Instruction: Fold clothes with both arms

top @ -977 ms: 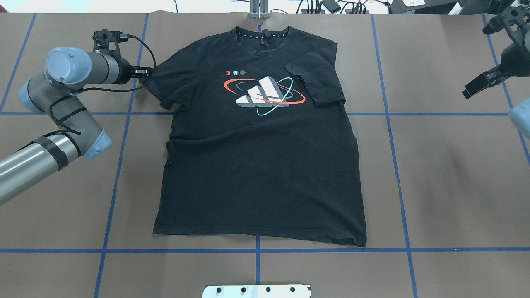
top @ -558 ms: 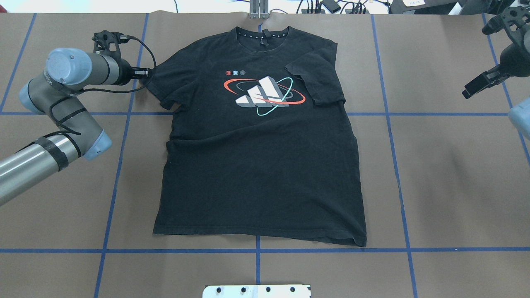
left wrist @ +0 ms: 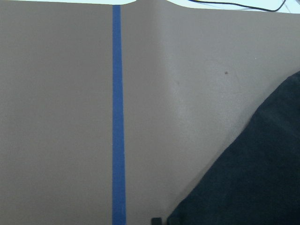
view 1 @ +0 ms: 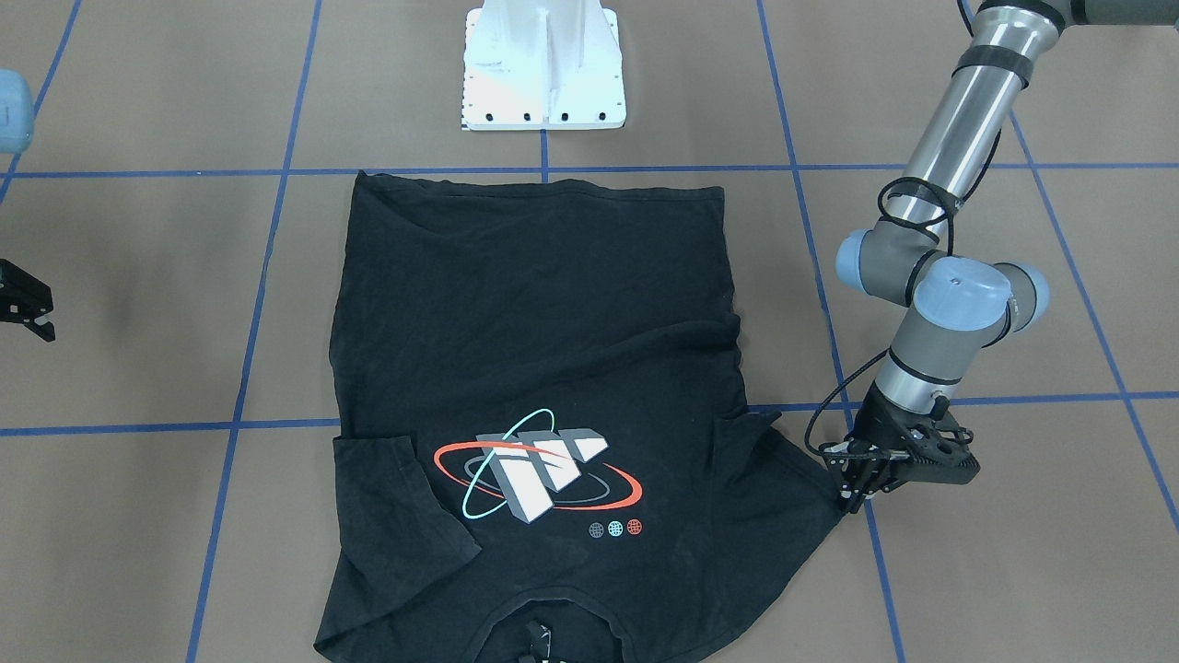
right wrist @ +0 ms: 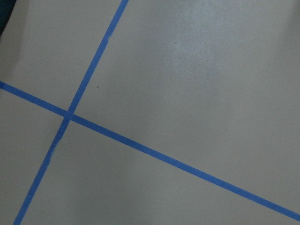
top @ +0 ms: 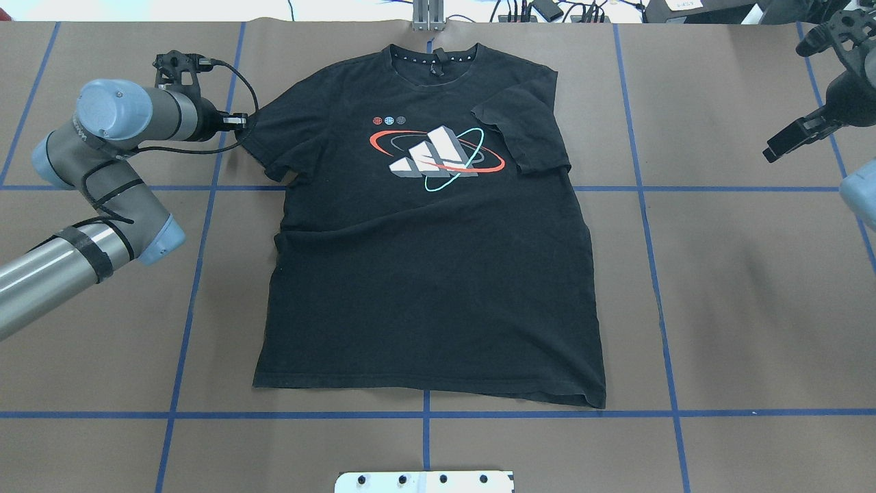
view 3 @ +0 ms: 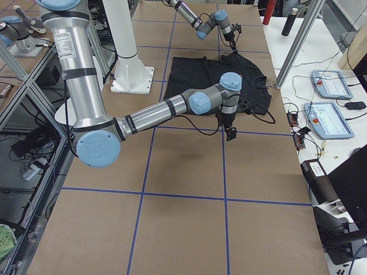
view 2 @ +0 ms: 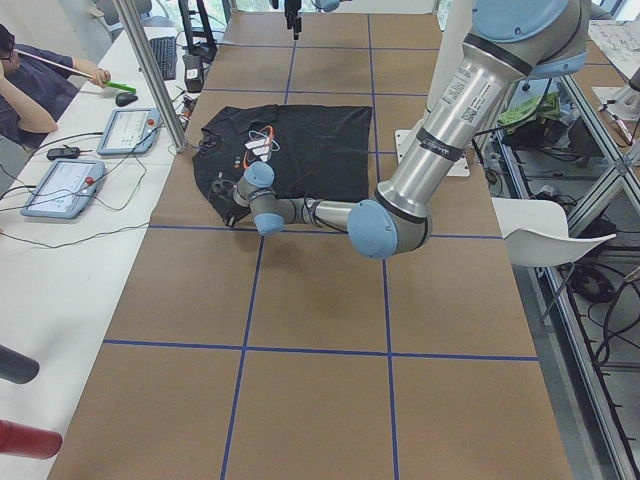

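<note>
Find the jaws nearly shut on the left gripper point(top: 241, 122). Find its tips touching the hem of the left sleeve point(top: 270, 140) of the T-shirt point(top: 424, 294), spread print-up on the surface point(top: 739, 287). Step in hand, likely: sleeve pickup. Next: pinch, lift, fold inward. Cannot tell the jaws' spread on the right gripper point(top: 787, 142), far right.

1. the overhead view looks forward and down from behind the robot, wide enough for the whole t-shirt point(top: 424, 274) and the left gripper point(top: 239, 123) at its sleeve.
2. the front-facing view looks steeply down from across the table point(view 1: 1013, 571), mirrored, and shares both.
3. the side views look along the table from either end, far back.
4. the left wrist camera sits close beside its gripper, catching a blue tape line point(left wrist: 118, 117) and the t-shirt's edge.
5. the right wrist camera looks closely down on a tape crossing point(right wrist: 68, 115).
</note>
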`<state>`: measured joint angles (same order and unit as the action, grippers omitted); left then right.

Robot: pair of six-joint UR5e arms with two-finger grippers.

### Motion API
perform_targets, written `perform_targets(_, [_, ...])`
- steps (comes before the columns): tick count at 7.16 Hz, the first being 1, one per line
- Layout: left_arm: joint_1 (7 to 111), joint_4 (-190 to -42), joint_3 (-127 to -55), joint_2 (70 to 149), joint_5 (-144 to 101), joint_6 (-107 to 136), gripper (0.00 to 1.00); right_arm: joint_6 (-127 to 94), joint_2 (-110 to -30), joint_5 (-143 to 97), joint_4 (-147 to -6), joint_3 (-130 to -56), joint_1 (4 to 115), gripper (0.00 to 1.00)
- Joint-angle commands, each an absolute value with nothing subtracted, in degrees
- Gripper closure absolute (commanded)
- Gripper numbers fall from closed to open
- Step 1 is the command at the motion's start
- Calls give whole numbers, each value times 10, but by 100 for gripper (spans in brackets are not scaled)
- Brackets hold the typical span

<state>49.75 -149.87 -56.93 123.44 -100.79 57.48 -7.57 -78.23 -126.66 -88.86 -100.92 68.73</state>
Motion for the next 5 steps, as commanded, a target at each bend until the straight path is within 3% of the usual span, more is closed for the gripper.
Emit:
perform_targets(1, [499, -1497, -572, 1234, -1009, 574, 100, -77, -782, -1267, -889, -1009, 687, 0])
perform_targets(5, [531, -1422, -574, 1292, -1049, 584, 100, -81, -781, -1267, -889, -1010, 687, 0])
